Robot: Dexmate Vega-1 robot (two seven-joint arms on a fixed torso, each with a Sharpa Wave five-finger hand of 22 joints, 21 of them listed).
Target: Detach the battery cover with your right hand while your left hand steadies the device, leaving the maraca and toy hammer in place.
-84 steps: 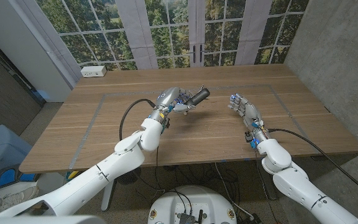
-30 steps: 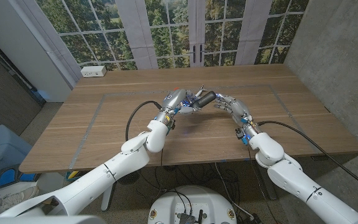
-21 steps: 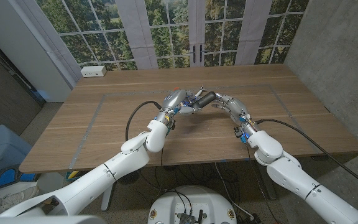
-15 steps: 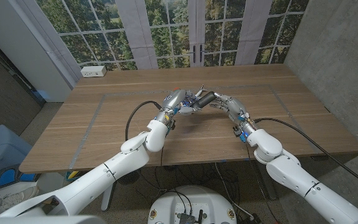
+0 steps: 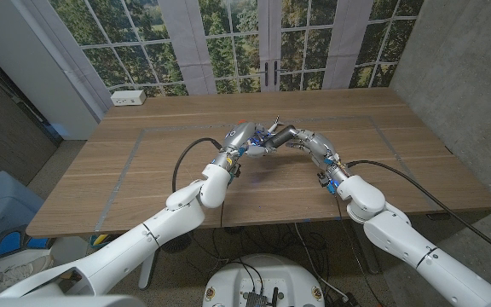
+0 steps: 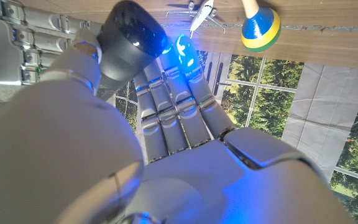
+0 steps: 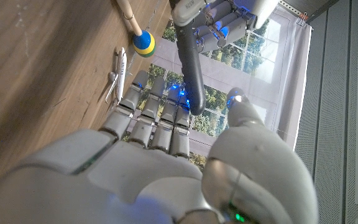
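Device (image 5: 277,135), a dark cylinder gripped aloft by the left robot hand (image 5: 244,139), meets the right robot hand's (image 5: 307,143) empty, loosely spread fingertips (image 7: 156,91); best pinch the cap squarely while the left holds firm.

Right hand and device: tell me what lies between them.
Nothing. In the right wrist view the right hand fingers reach the dark device held by the left hand.

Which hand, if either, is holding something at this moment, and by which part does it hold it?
The left hand holds the dark, rod-shaped device by one end, lifted off the table. The right hand has its fingers at the free end; it does not grip yet.
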